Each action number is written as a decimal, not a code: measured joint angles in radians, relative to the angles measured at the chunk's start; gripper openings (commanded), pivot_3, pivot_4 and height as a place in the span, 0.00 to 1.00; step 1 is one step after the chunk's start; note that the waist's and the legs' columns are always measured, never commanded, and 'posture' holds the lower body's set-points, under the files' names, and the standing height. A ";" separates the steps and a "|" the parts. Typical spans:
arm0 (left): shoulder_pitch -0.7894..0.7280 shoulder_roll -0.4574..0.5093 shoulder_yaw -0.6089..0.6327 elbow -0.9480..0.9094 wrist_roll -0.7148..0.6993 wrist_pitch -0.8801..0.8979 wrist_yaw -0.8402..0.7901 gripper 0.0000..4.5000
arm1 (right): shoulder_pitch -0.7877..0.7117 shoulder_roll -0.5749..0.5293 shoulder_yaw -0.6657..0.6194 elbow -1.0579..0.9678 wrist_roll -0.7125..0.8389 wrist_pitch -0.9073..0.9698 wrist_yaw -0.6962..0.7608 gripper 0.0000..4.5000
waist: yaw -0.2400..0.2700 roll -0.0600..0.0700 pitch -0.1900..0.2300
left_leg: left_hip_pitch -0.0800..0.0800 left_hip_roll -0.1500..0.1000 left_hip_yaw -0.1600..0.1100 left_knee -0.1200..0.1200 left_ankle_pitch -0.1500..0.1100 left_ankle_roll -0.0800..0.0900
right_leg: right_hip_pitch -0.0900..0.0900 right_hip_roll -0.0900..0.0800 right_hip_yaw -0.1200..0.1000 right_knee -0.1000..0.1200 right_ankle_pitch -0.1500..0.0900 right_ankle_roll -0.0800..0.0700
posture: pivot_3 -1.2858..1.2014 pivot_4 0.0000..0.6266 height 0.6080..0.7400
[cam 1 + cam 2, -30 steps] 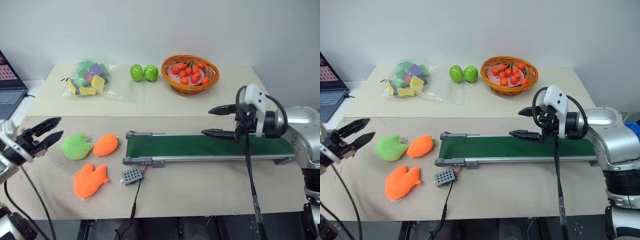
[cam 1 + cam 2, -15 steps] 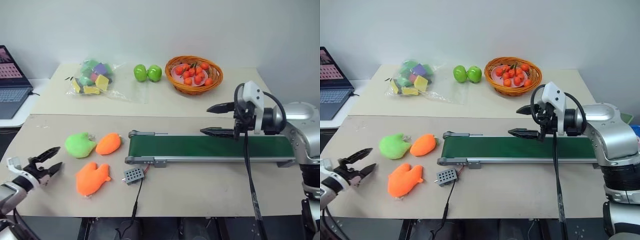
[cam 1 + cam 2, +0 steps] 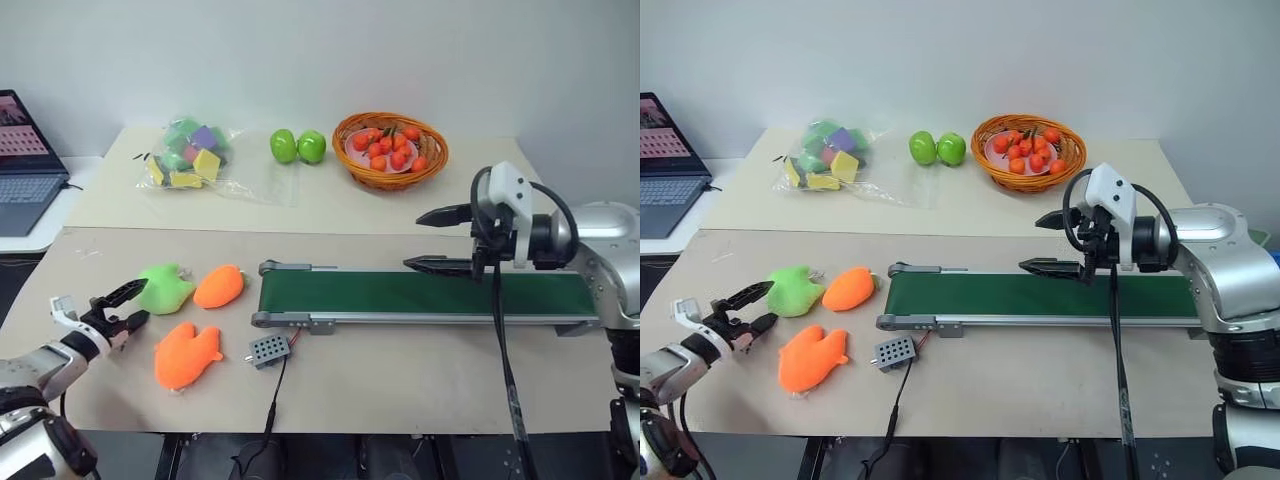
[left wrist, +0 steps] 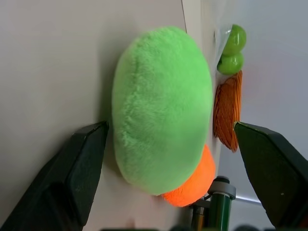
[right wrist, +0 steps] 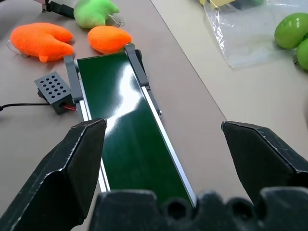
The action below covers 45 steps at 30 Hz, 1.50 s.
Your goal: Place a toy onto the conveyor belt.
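Observation:
The lime-green plush toy (image 3: 166, 288) lies on the table at the left, touching an orange plush. My left gripper (image 3: 127, 306) is open, low over the table just left of the toy, pointing at it. In the left wrist view the toy (image 4: 161, 134) sits ahead of my spread fingertips (image 4: 89, 149), a little beyond them. The dark-green conveyor belt (image 3: 420, 293) runs across the table's middle. My right gripper (image 3: 428, 240) hangs open above the belt's right part, with nothing between its fingers. From the right wrist the belt (image 5: 130, 139) stretches away below.
Two orange plush toys (image 3: 218, 286) (image 3: 186, 354) lie beside the green one. A small grey box (image 3: 268, 349) with a cable sits by the belt's left end. Behind are two green apples (image 3: 297, 146), a bag of foam blocks (image 3: 186, 154), a basket of small fruit (image 3: 390, 148) and a laptop (image 3: 22, 160).
My left gripper has dropped toward the table and closed in on the green toy from the left, staying open. The right arm has kept still. The camera shifted slightly.

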 measured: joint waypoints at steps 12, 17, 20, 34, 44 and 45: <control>-0.001 -0.017 -0.013 0.019 0.017 -0.028 -0.027 0.17 | 0.017 -0.013 -0.010 -0.024 0.008 0.020 -0.012 1.00 | -0.002 0.000 0.000 | 0.000 0.000 0.000 0.001 0.000 0.000 | 0.000 0.000 0.000 0.000 0.000 0.000 | 0.52 0.24 0.99; -0.013 -0.027 -0.007 -0.030 0.026 -0.143 -0.018 0.02 | 0.017 -0.012 -0.009 -0.024 0.008 0.020 -0.014 1.00 | -0.001 0.000 0.000 | -0.001 0.000 0.000 0.001 0.000 0.000 | 0.000 0.000 0.000 0.000 0.000 0.000 | 0.52 0.24 0.99; -0.047 -0.044 -0.005 -0.138 0.021 -0.199 -0.015 0.02 | 0.016 -0.011 -0.008 -0.021 0.008 0.020 -0.013 1.00 | 0.004 -0.001 0.000 | -0.002 0.000 -0.001 0.002 0.000 0.000 | 0.000 0.000 -0.001 0.000 0.000 0.000 | 0.52 0.24 0.99; -0.187 -0.045 -0.631 -0.881 0.477 -0.743 -0.051 0.02 | -0.005 0.015 0.009 -0.007 -0.001 0.018 -0.015 1.00 | -0.006 -0.001 0.000 | -0.004 0.000 0.000 0.003 0.000 0.000 | -0.001 0.000 0.001 -0.002 0.001 0.000 | 0.52 0.24 0.99; -0.155 0.043 -0.929 -0.960 1.000 -1.491 -0.054 0.02 | 0.008 0.017 0.008 -0.007 -0.001 0.018 -0.032 1.00 | 0.003 -0.001 0.000 | -0.003 0.000 0.001 0.003 -0.001 0.002 | -0.001 0.000 0.002 -0.002 0.000 0.000 | 0.52 0.24 0.99; -0.154 0.047 -0.937 -0.956 1.030 -1.539 -0.045 0.02 | 0.008 0.017 0.008 -0.007 0.000 0.018 -0.032 1.00 | 0.002 -0.001 0.000 | -0.003 0.000 0.001 0.003 -0.001 0.002 | -0.001 0.000 0.002 -0.002 0.000 0.000 | 0.52 0.24 0.99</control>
